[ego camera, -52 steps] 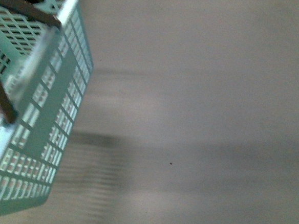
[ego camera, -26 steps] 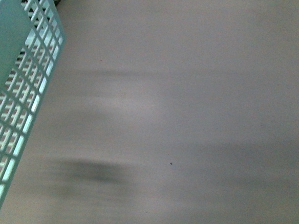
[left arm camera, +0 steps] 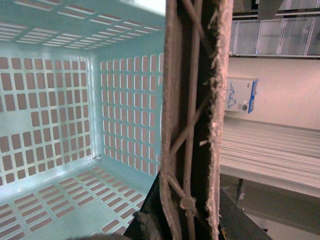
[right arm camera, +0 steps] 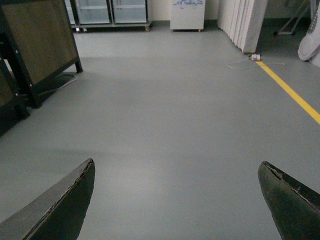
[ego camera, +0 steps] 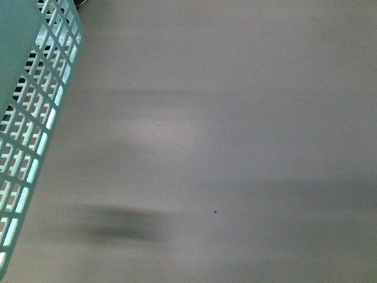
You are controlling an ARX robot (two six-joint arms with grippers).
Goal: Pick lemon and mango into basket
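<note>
Left gripper (left arm camera: 191,220) is closing on the brown handle (left arm camera: 192,100) of the basket (left arm camera: 60,100). Dark fingers (left arm camera: 147,217) are sitting on both sides of the handle at the near edge of the left wrist view, and the handle is filling the gap between them. The basket is hanging right under this gripper, and the wrist camera is looking down into its teal lattice walls and slotted bottom. A white box with blue print (left arm camera: 241,97) is showing on the wall beyond the handle.

Right gripper (right arm camera: 177,200) is standing wide open, holding nothing and touching nothing. Its two dark fingertips (right arm camera: 65,205) are sitting at opposite sides of the right wrist view. It is pointing out low over a bare grey floor (right arm camera: 175,110), well apart from the basket. A yellow line (right arm camera: 290,92), a dark-framed cabinet (right arm camera: 40,45) and glass-door units (right arm camera: 110,10) are showing further off.

In the front view the basket (ego camera: 19,127) is tilting at the far left, with one slotted side wall facing the camera. A blurred dark shadow (ego camera: 120,224) is lying on the grey ground (ego camera: 253,143) just beside it. Neither arm is showing in that view.
</note>
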